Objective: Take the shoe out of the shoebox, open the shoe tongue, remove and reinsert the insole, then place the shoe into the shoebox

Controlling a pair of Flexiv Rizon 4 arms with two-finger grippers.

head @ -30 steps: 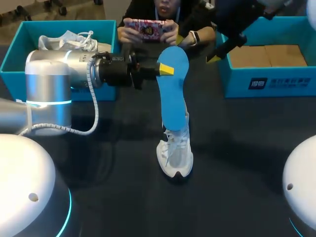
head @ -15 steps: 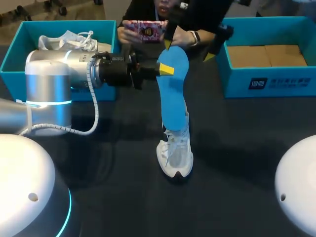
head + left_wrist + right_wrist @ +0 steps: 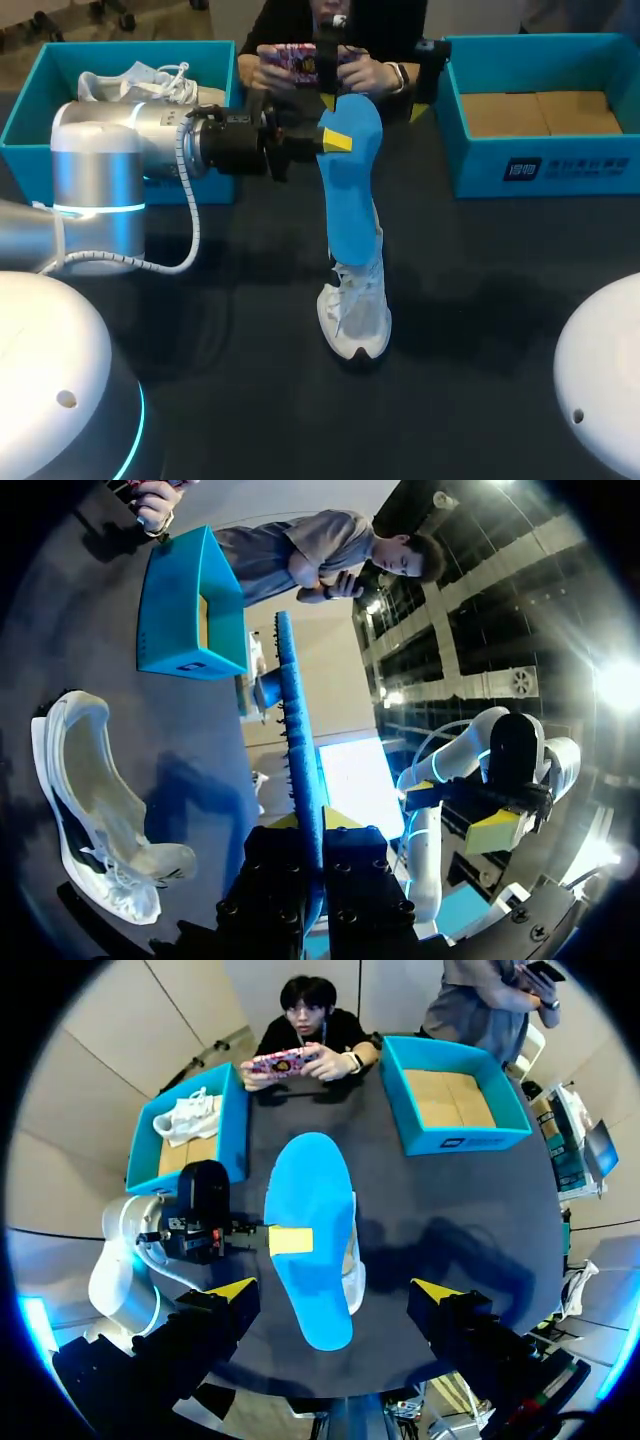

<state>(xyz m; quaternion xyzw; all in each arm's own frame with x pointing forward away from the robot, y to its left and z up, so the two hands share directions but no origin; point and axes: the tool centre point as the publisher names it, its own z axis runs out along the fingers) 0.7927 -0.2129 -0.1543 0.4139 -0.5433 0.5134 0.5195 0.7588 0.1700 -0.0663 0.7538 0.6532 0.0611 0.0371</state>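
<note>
My left gripper is shut on a long blue insole and holds it by one edge above the table. In the left wrist view the insole stands edge-on between the fingers of that gripper. A white shoe rests on the dark table under the insole's near end; I cannot tell whether the two touch. The shoe lies off to one side of the left gripper. My right gripper hangs open high above, looking down on the insole. Both of its fingers show in the head view.
A teal shoebox at the far left holds another white shoe. A second teal shoebox stands at the far right with brown card inside. A person's hands hold a phone at the table's far edge.
My right gripper has turned and shifted slightly sideways. The left arm, the insole and the shoe have stayed where they were.
</note>
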